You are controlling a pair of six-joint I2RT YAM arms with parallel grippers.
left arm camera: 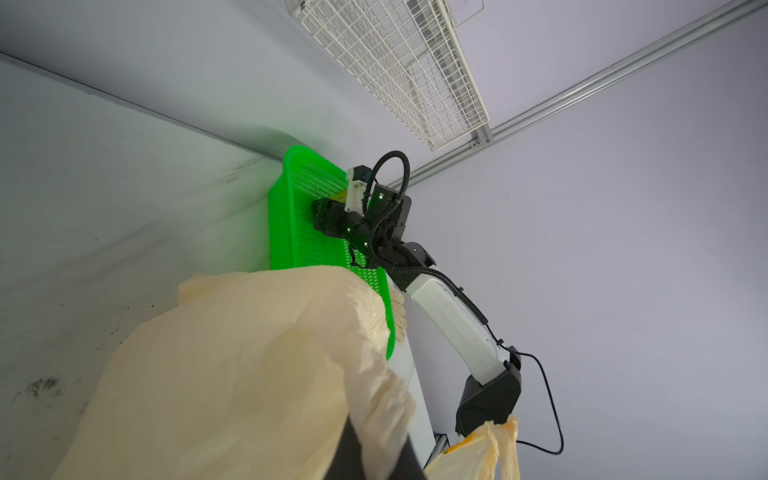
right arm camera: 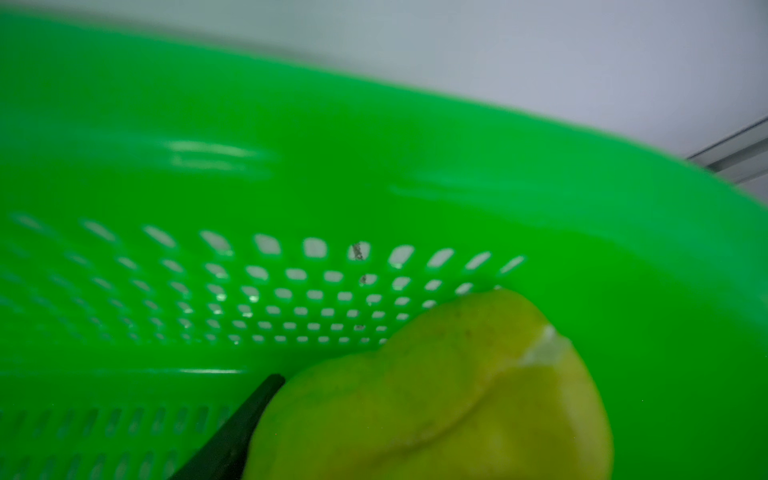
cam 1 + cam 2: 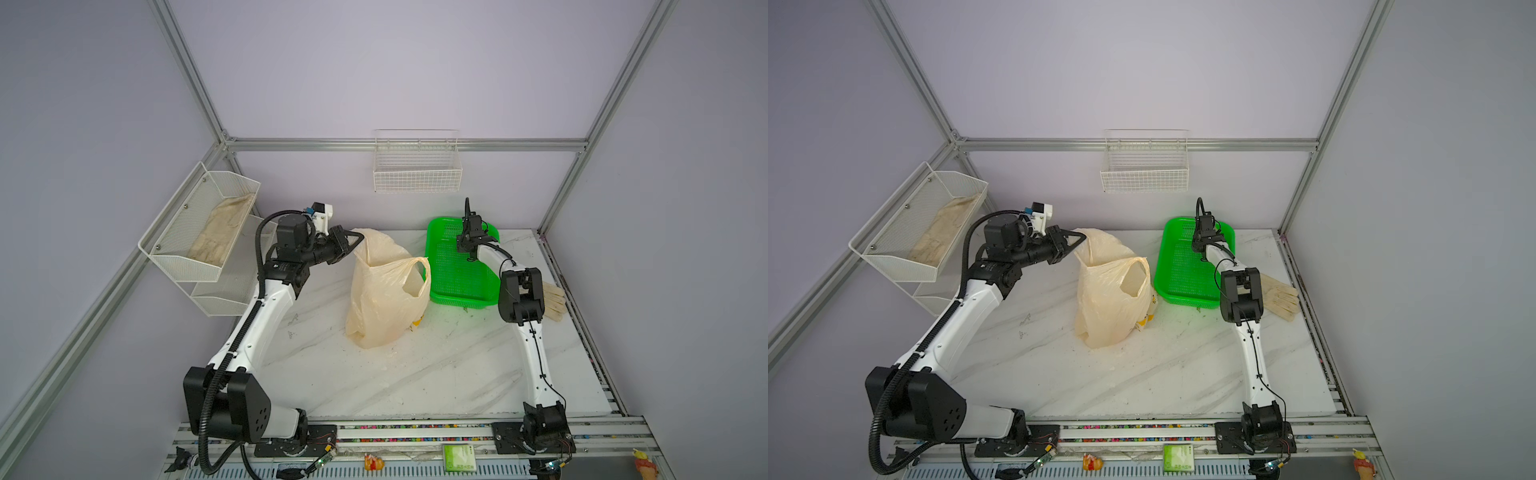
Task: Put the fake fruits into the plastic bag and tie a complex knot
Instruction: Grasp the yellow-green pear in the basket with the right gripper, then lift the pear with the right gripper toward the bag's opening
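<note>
Marbled white tabletop (image 3: 415,374) fills a lilac-walled booth. The plastic bag (image 3: 382,299) stands mid-table, and the green basket (image 3: 453,278) sits just beside it on the right, towards the far edge. The left gripper (image 3: 354,240) is clamped on the bag's far-left rim and holds that side up, so the mouth gapes upward. The bag's right-hand handle loop (image 3: 415,282) slumps toward the basket.

The right gripper (image 3: 471,257) reaches down into the far end of the basket. In its wrist view the yellow-green fruit (image 2: 436,399) lies on the basket floor close to the wall, with one black finger (image 2: 232,432) right against its flank. The other finger is out of frame, so I cannot tell whether the jaws have closed on the fruit or only straddle it.

The step in hand, as I judge it, is picking up the fruit for the bag. To do it well:

- **Grip:** close across the fruit's broad belly, not its taper, because glossy plastic is likely to squirt out of a pinch on a slope.
- **Check:** make sure both pads bear on the fruit before lifting.
- **Lift:** rise straight up until clear of the basket wall, so the light basket is not dragged along.
- **Release:** carry the fruit left over the slumped loop and let go above the widest part of the mouth, with the left arm holding the rim high and taut.
</note>
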